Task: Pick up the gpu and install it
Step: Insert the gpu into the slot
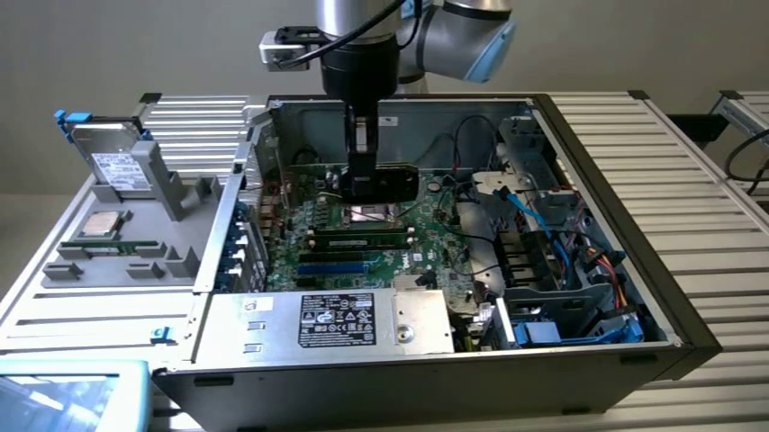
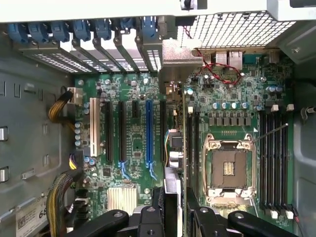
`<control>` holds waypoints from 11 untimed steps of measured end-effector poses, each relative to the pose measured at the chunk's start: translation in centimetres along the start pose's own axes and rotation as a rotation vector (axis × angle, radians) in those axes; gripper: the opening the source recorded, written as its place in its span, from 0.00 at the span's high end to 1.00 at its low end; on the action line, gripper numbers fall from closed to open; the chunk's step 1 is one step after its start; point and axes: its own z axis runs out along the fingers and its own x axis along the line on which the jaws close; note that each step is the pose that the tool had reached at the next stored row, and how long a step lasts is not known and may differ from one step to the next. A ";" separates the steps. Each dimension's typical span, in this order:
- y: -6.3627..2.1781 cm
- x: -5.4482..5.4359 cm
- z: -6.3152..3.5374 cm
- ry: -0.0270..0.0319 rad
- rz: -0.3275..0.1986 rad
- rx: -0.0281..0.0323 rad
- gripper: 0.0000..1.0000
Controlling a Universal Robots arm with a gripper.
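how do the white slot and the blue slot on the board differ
The white slot is shorter than the blue slot. The white slot sits nearer the yellow cables, the blue slot nearer the cpu socket. Both are empty and run parallel.

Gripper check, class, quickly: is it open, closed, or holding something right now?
The gripper: closed on the thin flat green circuit card with a silver metal bracket.

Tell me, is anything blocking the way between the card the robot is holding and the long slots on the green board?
Nothing visible does. The gripper holds the gpu edge-down above the motherboard, and the long slots beside it are bare, with no card or cable lying across them.
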 end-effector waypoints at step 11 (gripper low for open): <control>0.91 0.8 2.04 0.0009 0.000 0.0001 0.72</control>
